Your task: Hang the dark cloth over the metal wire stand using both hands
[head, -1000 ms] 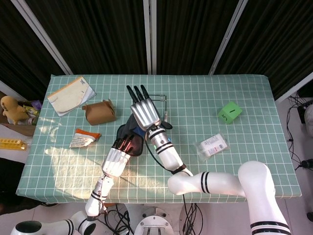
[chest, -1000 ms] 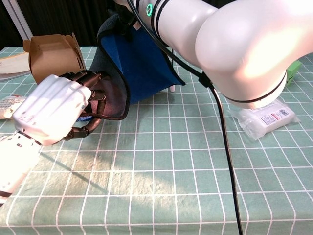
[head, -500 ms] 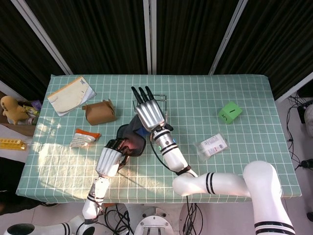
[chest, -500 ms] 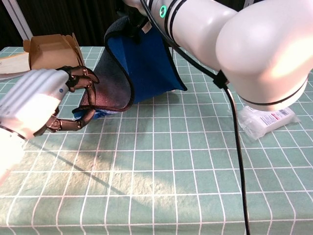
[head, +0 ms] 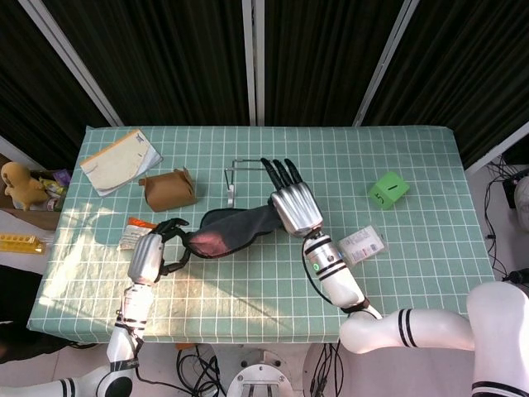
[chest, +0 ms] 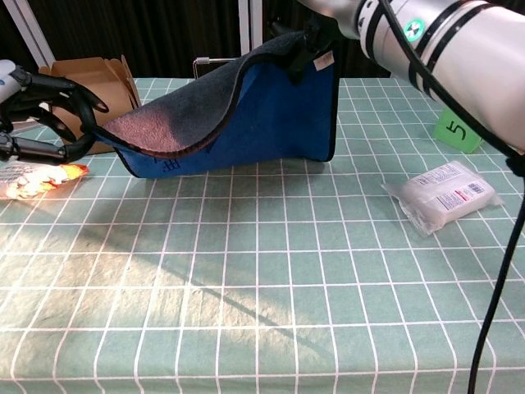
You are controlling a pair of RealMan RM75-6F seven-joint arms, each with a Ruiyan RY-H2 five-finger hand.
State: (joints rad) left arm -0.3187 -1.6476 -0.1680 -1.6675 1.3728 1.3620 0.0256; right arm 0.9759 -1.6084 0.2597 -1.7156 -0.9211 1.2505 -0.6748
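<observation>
Cloth (head: 235, 231) hangs stretched between both hands above the counter (head: 413, 265): left hand (head: 149, 255) grips its lower end, right hand (head: 296, 207) holds the raised end, wire stand (head: 231, 184) just behind.

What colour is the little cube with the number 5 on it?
Bright green cube, clearest in the head view.

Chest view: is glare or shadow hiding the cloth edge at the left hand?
Chest view: the dark cloth is sunlit at its left end but sharp, its edge clear up to the left hand, half cut off by the frame; only the orange packet is blown out. Head view: a sun patch brightens the table beside the hand and the cloth's left end.
</observation>
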